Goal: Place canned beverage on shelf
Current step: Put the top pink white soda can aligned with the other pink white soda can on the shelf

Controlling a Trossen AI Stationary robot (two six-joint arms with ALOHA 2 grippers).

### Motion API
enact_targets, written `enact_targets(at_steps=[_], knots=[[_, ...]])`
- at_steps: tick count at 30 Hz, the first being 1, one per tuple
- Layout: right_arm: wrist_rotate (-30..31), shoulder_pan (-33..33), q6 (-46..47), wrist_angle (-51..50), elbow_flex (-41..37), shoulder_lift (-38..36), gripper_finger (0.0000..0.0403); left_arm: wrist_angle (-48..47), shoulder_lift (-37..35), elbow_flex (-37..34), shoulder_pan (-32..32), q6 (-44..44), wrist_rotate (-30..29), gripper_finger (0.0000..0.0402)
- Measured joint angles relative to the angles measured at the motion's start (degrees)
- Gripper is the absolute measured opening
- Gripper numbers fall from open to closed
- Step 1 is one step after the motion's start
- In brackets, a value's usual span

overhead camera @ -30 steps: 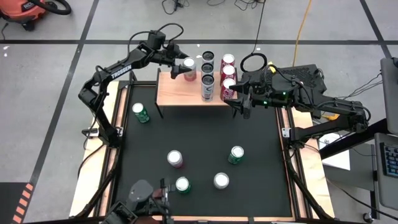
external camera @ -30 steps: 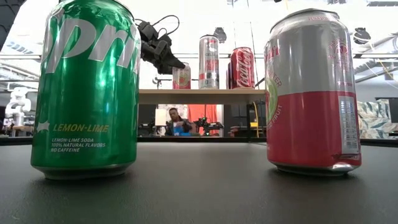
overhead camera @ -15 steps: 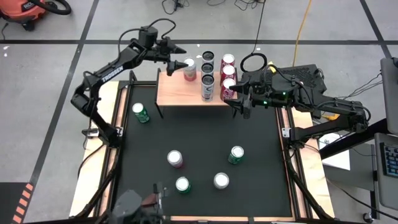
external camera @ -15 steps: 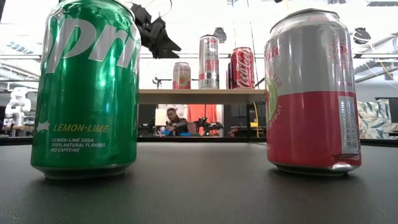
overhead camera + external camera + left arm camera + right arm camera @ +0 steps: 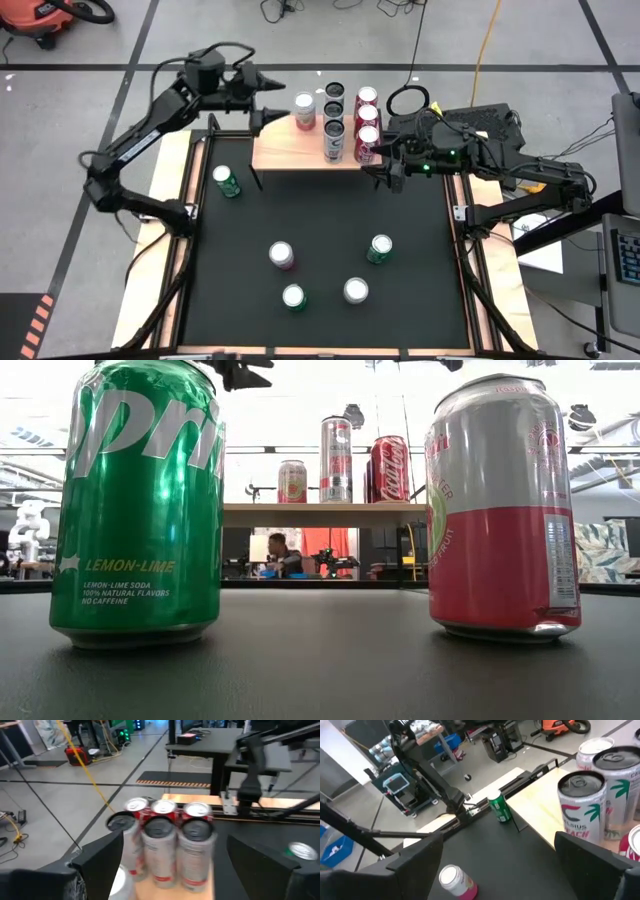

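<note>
- While the left gripper [image 5: 268, 103] is hovering with its fingers spread wide and nothing between them, the small light-wood shelf with thin black legs [image 5: 285, 148] is sitting just ahead of its tips.
- Standing on that shelf just beyond the left gripper is a short pink-and-silver can [image 5: 304, 111], apart from the fingers.
- Past it, three tall silver-and-black cans [image 5: 333, 133] and three red cans [image 5: 366, 122] are crowding the shelf's far end, upright in two rows.
- Over by those red cans, the right gripper [image 5: 378, 172] is waiting at the shelf's corner, fingers parted too, gripping nothing.
- Below the left gripper, on the black tabletop [image 5: 320, 230], a green soda can [image 5: 226, 181] is standing alone near the table's edge.
- Farther out on the tabletop, a pink can [image 5: 282, 255], two more green cans [image 5: 379, 249] [image 5: 293, 297] and a silver-topped can [image 5: 355, 291] are standing well apart from both grippers.
</note>
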Motion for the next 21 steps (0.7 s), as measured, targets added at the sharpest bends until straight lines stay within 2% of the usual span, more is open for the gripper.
enact_targets(at_steps=[8, 12, 17, 21], knots=[[-0.1, 1.8, 0.7, -3.4, 0.0, 0.4, 0.0361, -9.8, -7.5, 0.0, -9.0, -3.6, -5.3, 0.0352], [-0.1, 3.4, 1.5, -4.1, 0.0, 1.2, 0.0361, -15.6, -10.1, 0.0, -13.8, -8.1, -5.9, 0.0352], [-0.1, 4.2, 1.1, -5.8, 0.0, 2.1, 0.0361, -22.6, -12.3, 0.0, -22.6, -14.2, -6.5, 0.0352], [-0.3, 4.2, 1.2, -7.2, 0.0, 2.2, 0.0361, -26.1, -12.3, 0.0, -30.3, -17.1, -11.7, 0.0352]])
